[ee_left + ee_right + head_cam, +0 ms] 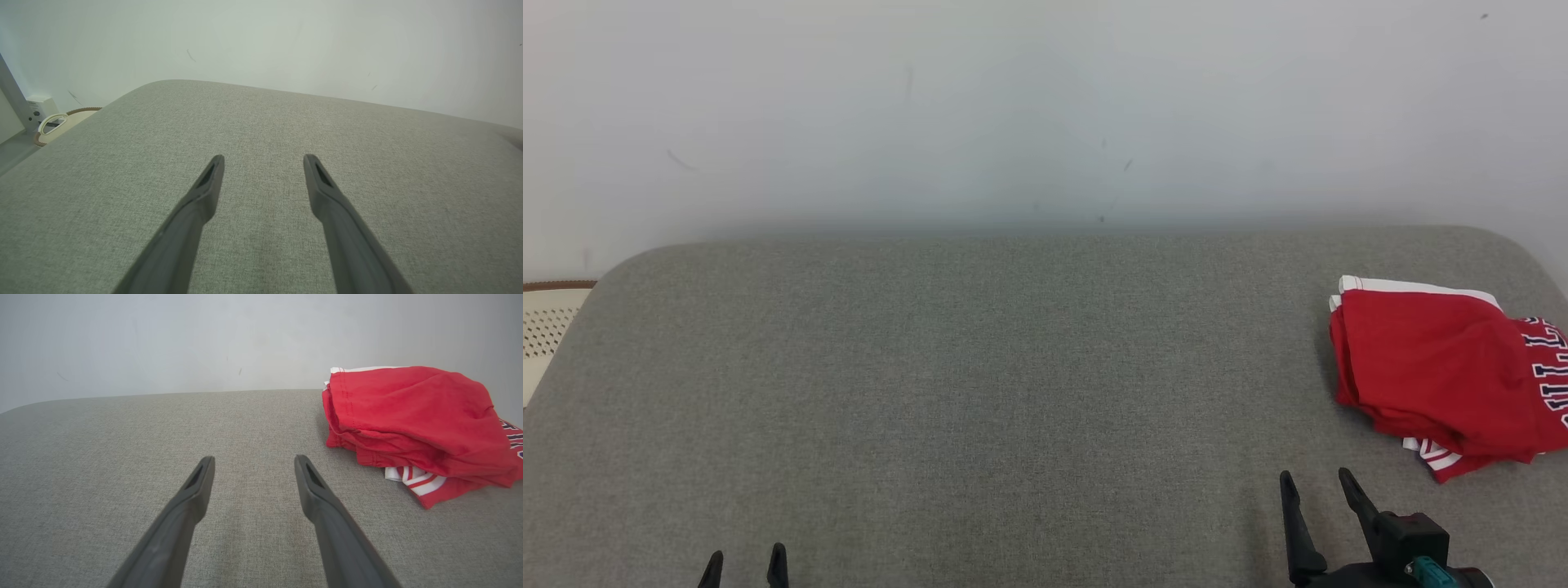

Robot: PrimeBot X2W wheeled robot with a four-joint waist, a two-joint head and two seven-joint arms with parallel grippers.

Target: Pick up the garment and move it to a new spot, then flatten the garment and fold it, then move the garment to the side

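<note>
The garment is red with white trim and dark lettering, lying folded in a bundle at the right edge of the grey cushioned surface. My right gripper stands open near the front right, short of the garment and a little to its left, holding nothing. In the right wrist view the garment lies ahead and to the right of my open right gripper. At the front left my left gripper is open over bare fabric, and the left wrist view shows my left gripper with its fingers spread and nothing between them.
A pale wall rises right behind the surface. Beyond the surface's left edge sits a cream perforated object with a brown rim. The left wrist view shows a white box and a grey post off that same side.
</note>
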